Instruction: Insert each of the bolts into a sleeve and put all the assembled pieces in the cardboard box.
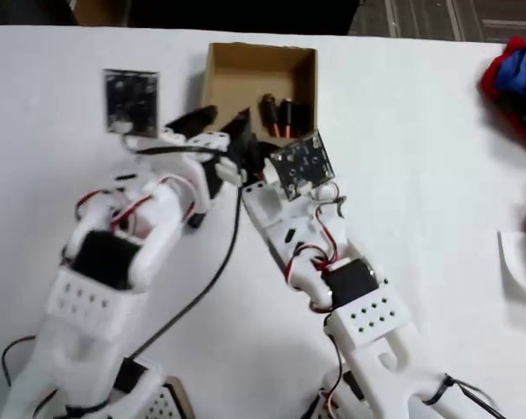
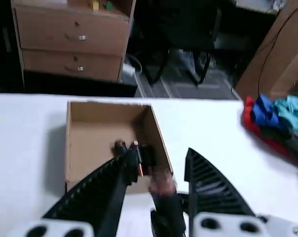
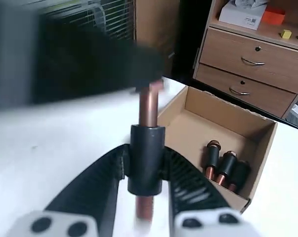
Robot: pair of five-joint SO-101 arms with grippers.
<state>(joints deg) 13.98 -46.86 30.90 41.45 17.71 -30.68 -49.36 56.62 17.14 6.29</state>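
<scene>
My right gripper (image 3: 146, 159) is shut on a black sleeve (image 3: 146, 165) with a copper bolt (image 3: 149, 108) standing through it, just in front of the cardboard box (image 3: 188, 126). Three assembled pieces (image 3: 223, 168) lie together in the box's near right corner. My left gripper (image 2: 162, 155) is open, with one finger on each side of the held piece's top (image 2: 162, 186) without closing on it. In the high view both grippers meet at the box's (image 1: 245, 70) front edge, the left gripper (image 1: 221, 122) beside the right gripper (image 1: 249, 150), and the assembled pieces (image 1: 278, 113) lie inside.
A heap of red and blue cloth (image 1: 515, 70) lies at the table's far right, with a white curved object (image 1: 520, 262) nearer along that edge. A black cable (image 1: 210, 279) runs between the two arms. Bare white table (image 1: 420, 131) lies to the right of the box.
</scene>
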